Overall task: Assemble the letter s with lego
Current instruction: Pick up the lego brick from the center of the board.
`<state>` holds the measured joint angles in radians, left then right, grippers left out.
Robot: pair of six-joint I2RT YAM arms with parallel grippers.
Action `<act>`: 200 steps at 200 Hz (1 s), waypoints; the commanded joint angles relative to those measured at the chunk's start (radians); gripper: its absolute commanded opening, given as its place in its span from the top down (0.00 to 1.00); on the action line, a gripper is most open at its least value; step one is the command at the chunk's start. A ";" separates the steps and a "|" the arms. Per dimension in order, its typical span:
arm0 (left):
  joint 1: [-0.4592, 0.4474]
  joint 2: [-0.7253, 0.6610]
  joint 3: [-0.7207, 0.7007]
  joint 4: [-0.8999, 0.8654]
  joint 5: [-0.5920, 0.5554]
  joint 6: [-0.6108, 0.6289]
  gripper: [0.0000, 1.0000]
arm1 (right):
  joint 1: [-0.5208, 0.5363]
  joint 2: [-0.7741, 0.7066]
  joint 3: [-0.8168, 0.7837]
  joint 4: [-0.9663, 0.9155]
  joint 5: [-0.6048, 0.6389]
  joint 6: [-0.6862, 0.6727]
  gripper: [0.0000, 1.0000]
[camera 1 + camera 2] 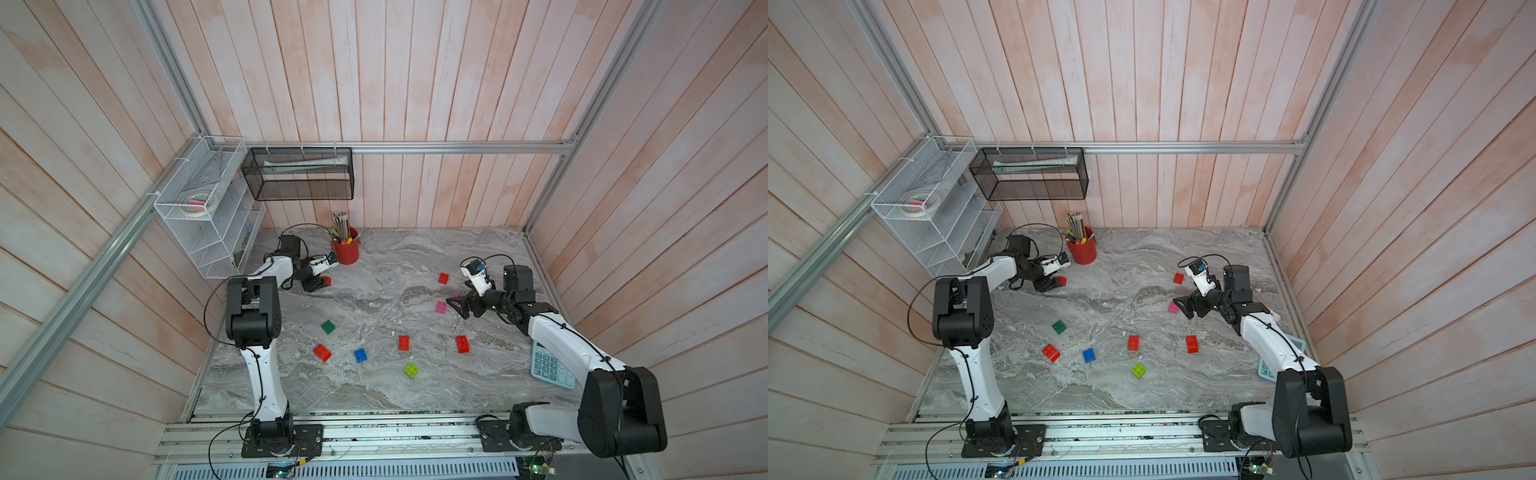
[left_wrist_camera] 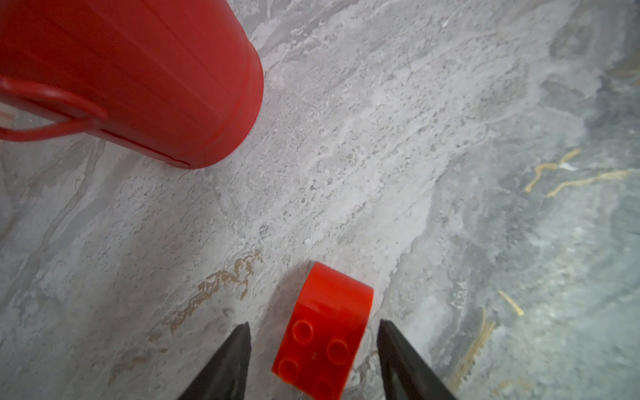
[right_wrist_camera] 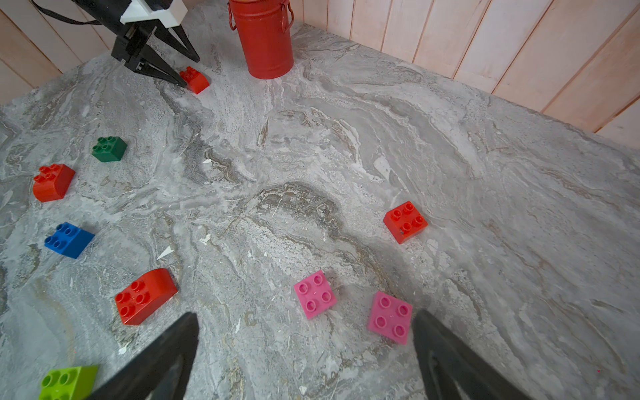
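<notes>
Left wrist view: the left gripper [image 2: 313, 322] stands spread, one black finger on each side of a red brick [image 2: 323, 332], with marble showing in both gaps, so nothing is pinched yet. The brick lies studs up on the table [image 2: 381, 156], skewed to the fingers, its rounded end pointing away. The red pencil cup [image 2: 145, 76] is near but apart. To take it well, I judge the wrist should turn until the pads meet the flat sides squarely, sit low enough to catch the walls and not the studs, then squeeze evenly so the piece neither twists nor skids toward the cup. The right gripper [image 3: 306, 313] is spread wide and holds nothing. One pink brick [image 3: 315, 294] lies ahead of the gap between its fingers, and a second pink brick [image 3: 390, 317] just beside one finger. No letter is begun, and every piece lies apart. The right wrist view shows the left fingers from the side, down at the brick, as well as the dark green brick [image 3: 109, 149] and blue brick [image 3: 69, 239], none of which the left wrist view has. Only a top view shows a further red piece [image 1: 462, 344] and the calculator [image 1: 550, 368].
</notes>
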<state>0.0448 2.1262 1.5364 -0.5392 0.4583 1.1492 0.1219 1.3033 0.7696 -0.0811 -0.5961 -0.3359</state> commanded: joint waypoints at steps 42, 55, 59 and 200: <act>-0.009 0.045 0.034 -0.030 0.025 0.006 0.47 | 0.004 0.011 0.028 -0.034 0.008 -0.020 0.03; -0.011 0.047 0.034 -0.031 0.026 0.006 0.47 | 0.004 0.012 0.028 -0.034 0.009 -0.020 0.02; -0.011 0.046 0.034 -0.031 0.027 0.005 0.47 | 0.004 0.011 0.028 -0.034 0.010 -0.020 0.02; -0.042 0.020 0.046 -0.061 0.053 -0.175 0.74 | 0.004 0.006 0.013 -0.013 0.013 0.016 0.03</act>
<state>0.0200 2.1567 1.5558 -0.5877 0.4721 1.0878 0.1219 1.3121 0.7696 -0.0875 -0.5922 -0.3412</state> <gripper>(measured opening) 0.347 0.971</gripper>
